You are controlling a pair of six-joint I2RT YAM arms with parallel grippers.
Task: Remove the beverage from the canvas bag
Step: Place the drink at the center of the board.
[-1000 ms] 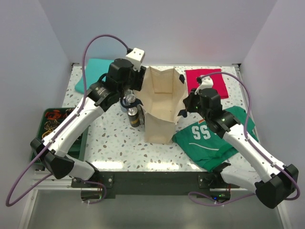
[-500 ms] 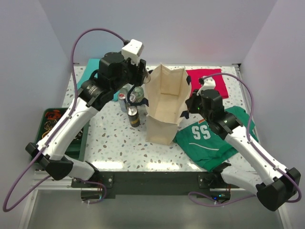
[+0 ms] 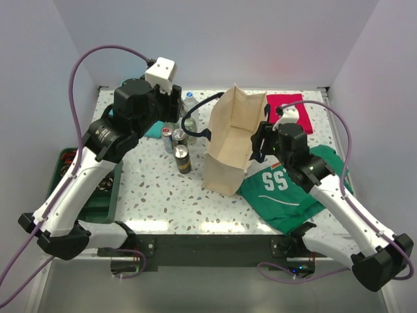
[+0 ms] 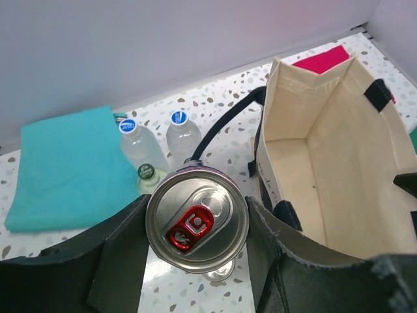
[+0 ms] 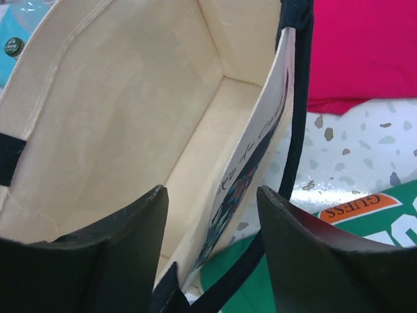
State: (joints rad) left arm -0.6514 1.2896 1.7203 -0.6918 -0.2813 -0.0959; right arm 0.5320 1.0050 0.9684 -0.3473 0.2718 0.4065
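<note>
The beverage is a silver can with a red pull tab [image 4: 197, 220], and my left gripper [image 4: 197, 223] is shut on it, a dark finger [image 4: 124, 254] pressed to each side. It hangs above the table, left of the canvas bag [image 3: 234, 140], with other cans and bottles below. In the top view the left gripper [image 3: 171, 109] is high at the back left and the held can is hidden there. The beige bag [image 5: 130, 117] leans to the right and shows nothing inside. My right gripper [image 5: 212, 225] is open, astride the bag's right wall and navy strap [image 5: 296, 130].
Two clear bottles [image 4: 140, 147] and a green-capped one [image 4: 147, 173] stand by a teal cloth [image 4: 65, 169]. Three cans [image 3: 182, 158] stand left of the bag. A red cloth [image 3: 290, 107] and a green jersey [image 3: 287, 189] lie on the right. A green bin [image 3: 98, 189] sits at the left edge.
My left arm has risen and swung back to the left with the can. The right gripper has opened off the bag's edge. The bag has tipped to the right.
</note>
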